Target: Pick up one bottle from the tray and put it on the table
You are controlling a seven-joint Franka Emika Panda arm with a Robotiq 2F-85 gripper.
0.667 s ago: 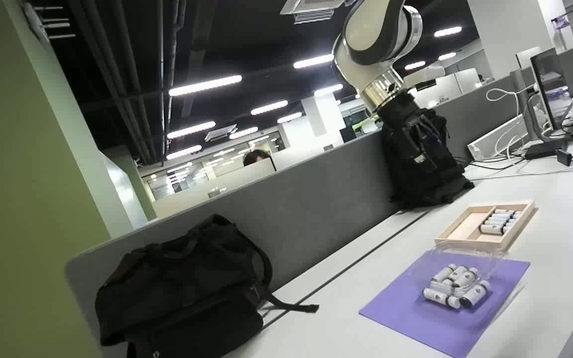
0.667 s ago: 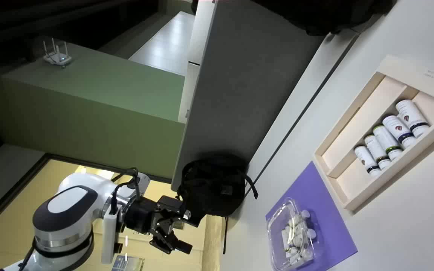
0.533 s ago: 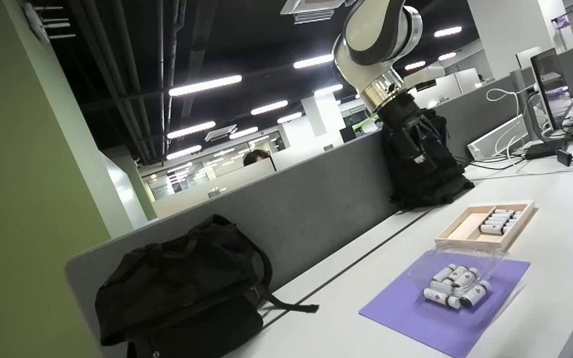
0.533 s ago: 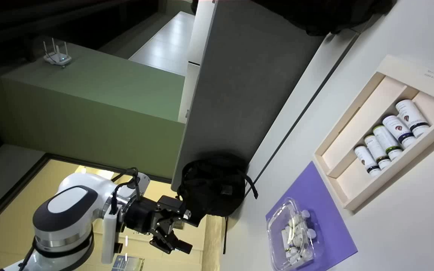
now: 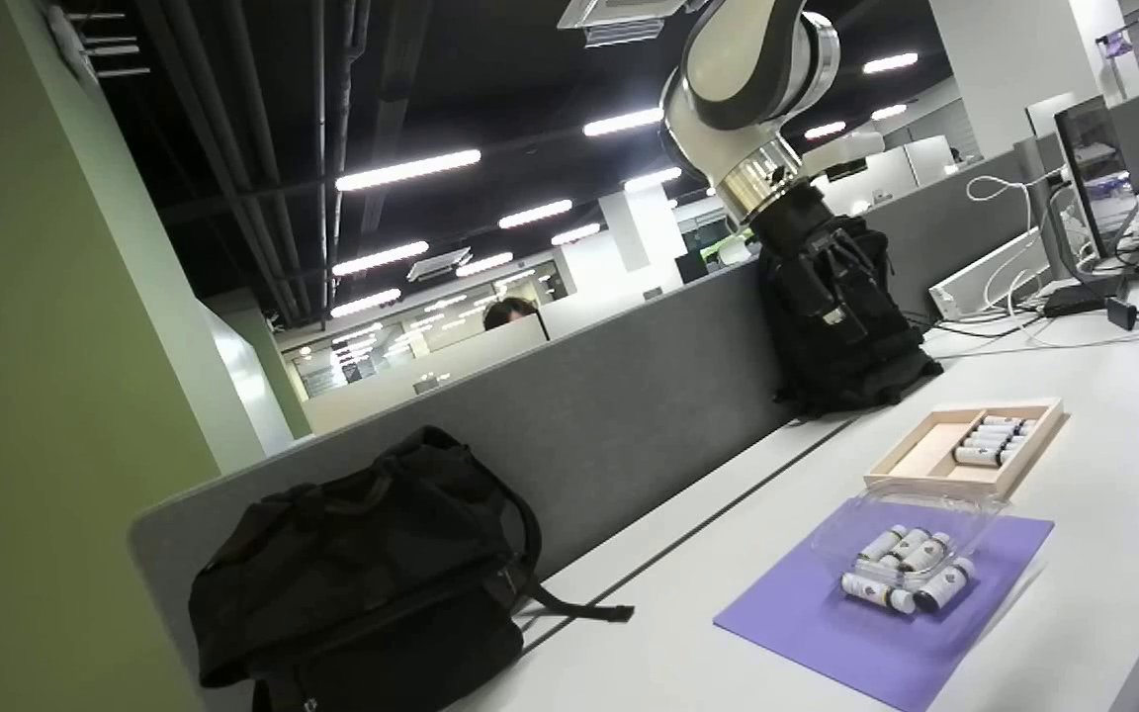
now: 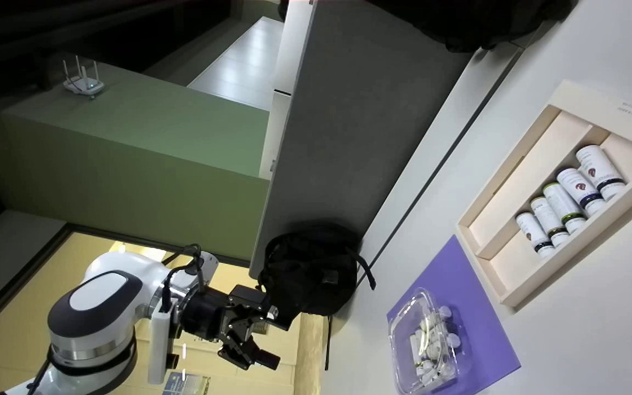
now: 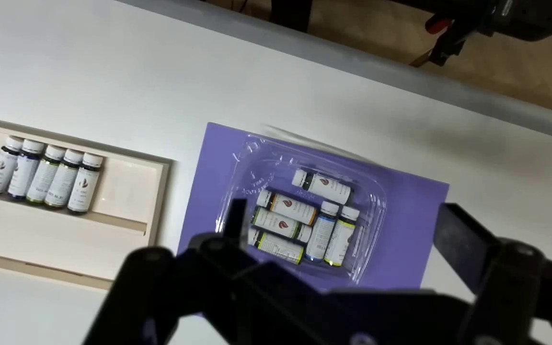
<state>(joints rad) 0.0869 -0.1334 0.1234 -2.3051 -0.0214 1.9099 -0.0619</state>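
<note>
Five bottles (image 7: 44,177) lie side by side along one half of tray (image 7: 60,235); snug width likely keeps them aligned. Table (image 7: 161,72) beneath tray. Gripper (image 6: 278,343) well apart from tray, spread, nothing pinched; gap presumably to admit bottle.

Gripper (image 6: 282,343), jaws spread. Black backpack (image 6: 311,274) at the worktop (image 6: 590,334) edge by a partition (image 6: 360,120); farther from that edge, five bottles (image 6: 564,202) in a wooden tray (image 6: 524,184) beside a purple mat (image 6: 483,326) bearing a clear container (image 6: 402,323) of more bottles (image 6: 431,351).
</note>
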